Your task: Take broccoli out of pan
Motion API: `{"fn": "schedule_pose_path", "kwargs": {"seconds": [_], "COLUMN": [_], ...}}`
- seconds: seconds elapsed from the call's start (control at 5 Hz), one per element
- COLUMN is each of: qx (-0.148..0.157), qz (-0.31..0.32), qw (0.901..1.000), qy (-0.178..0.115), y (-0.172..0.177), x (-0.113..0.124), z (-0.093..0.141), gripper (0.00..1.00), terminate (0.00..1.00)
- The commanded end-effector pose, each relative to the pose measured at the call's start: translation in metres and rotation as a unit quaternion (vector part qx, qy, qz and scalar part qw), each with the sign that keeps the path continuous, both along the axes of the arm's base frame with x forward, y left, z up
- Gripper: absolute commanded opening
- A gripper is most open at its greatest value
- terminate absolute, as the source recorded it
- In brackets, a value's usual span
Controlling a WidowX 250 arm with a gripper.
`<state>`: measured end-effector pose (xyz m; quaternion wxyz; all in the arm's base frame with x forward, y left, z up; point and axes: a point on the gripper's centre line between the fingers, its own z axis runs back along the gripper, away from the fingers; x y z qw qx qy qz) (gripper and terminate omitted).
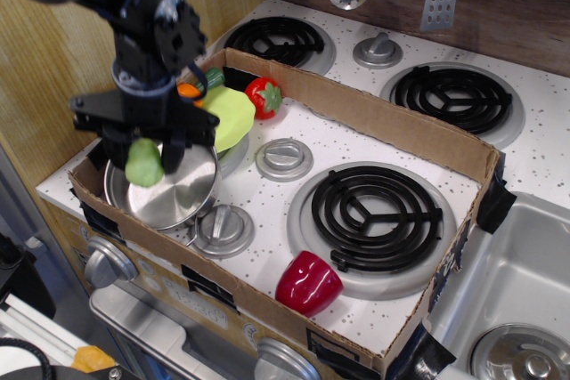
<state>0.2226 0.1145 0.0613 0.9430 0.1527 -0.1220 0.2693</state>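
The pale-green broccoli [143, 165] hangs between the fingers of my gripper [145, 159], lifted above the pan. The pan [169, 191] is a shiny round steel pot at the front left of the cardboard-walled stove area; its inside shows bare. My black arm comes down from the upper left and stands right over the pan's left half. The gripper is shut on the broccoli.
A flat yellow-green plate lies behind the pan, with a red tomato [263, 97] beyond it. A red pepper [308, 283] sits at the front wall. Grey knobs [283, 158] and a black burner [375, 210] lie to the right. A cardboard wall [374, 113] rings the area.
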Motion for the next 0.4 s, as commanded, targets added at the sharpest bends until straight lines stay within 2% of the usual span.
{"fn": "schedule_pose_path", "kwargs": {"seconds": [0.0, 0.2], "qx": [-0.039, -0.033], "qz": [0.014, 0.011], "qw": [0.9990, 0.9992], "qy": [0.015, 0.022], "y": [-0.022, -0.049], "x": [0.037, 0.063], "z": [0.051, 0.065], "gripper": [0.00, 0.00], "terminate": [0.00, 0.00]}}
